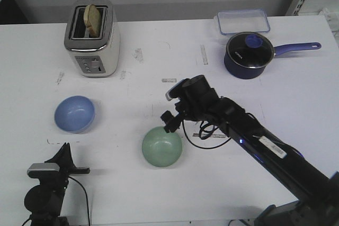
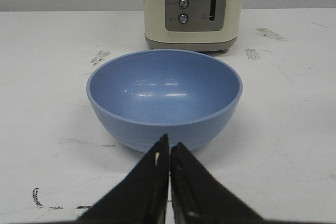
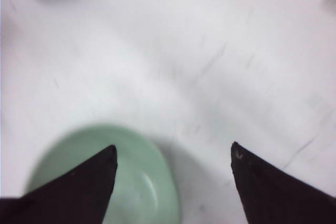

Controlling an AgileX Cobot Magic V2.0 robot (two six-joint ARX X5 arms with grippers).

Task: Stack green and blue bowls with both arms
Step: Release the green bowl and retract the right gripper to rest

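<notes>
The blue bowl (image 1: 74, 113) sits upright on the white table at the left; it fills the left wrist view (image 2: 164, 97). My left gripper (image 1: 64, 153) is shut and empty, low at the front left, its tips just short of the blue bowl's near side (image 2: 169, 145). The green bowl (image 1: 162, 146) sits at the front middle. My right gripper (image 1: 168, 121) is open above the green bowl's far right rim. In the right wrist view the gripper (image 3: 173, 151) is open; one finger is over the green bowl (image 3: 139, 174), the other over bare table.
A cream toaster (image 1: 92, 38) with a slice of toast stands at the back left, behind the blue bowl. A dark navy saucepan (image 1: 249, 54) with a long handle and a clear lidded box (image 1: 243, 22) stand at the back right. The right arm (image 1: 265, 146) crosses the right front.
</notes>
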